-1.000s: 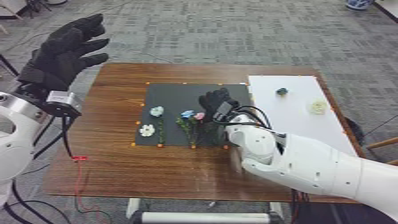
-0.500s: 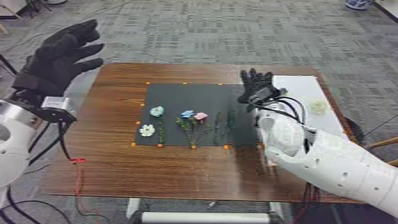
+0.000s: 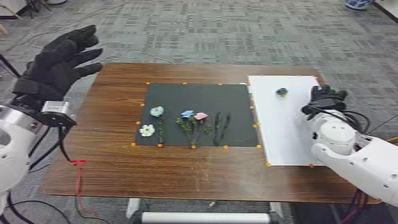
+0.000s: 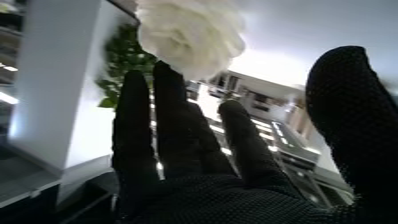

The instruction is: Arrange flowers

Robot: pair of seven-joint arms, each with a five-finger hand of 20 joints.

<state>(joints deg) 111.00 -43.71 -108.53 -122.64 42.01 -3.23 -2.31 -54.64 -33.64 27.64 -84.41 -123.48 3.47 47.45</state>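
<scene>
A brown wooden table spans the middle of the head view. At its centre lies a black mat bearing a white flower, pale-blue flower, blue flower, pink flower and 2 thin stems; right of centre, a white sheet holds 1 small dark flower.

So the pale blue flower was lying flat on the black mat, green stem pointing at the near edge, with a small white bloom just to its left. The blue flower and pink flower sat side by side, leafy stems running nearward too, then a couple of headless dark green stems to their right. A little dark bluish bloom lay on the white board. One ruffled, creamy flower was right by the right hand's fingertips, contact unclear.
</scene>
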